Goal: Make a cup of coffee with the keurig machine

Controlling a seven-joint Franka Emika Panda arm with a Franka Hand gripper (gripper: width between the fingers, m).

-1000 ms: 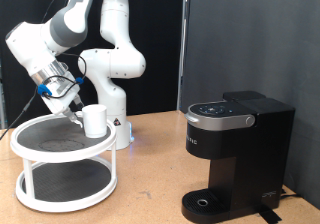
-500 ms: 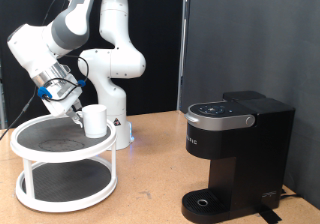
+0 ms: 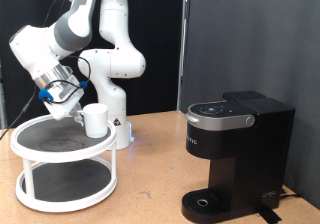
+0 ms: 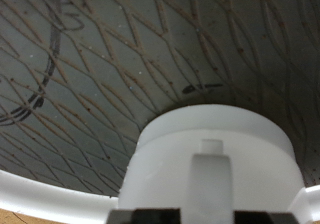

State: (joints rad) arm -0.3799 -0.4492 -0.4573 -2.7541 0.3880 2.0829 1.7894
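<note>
Gripper (image 3: 76,108) sits at the cup (image 3: 95,120), which stands on the top tier of a white two-tier stand (image 3: 64,170) near the desk's left edge. Finger state: cannot tell. Keurig (image 3: 236,157) well apart, at the right edge, lid down.

In the wrist view the cup (image 4: 212,162) fills the lower part of the picture and is cut off by the bottom edge, so its rim cannot be seen; it is close to the lens and soft in focus. The pincer's fingertips show only as a dark strip along that same edge. In the exterior view the pincer (image 3: 72,108) is at the cup's left side. The coffee machine (image 3: 236,156) is cut off at the picture's bottom, and the table (image 3: 150,174) runs past the picture's edges.
</note>
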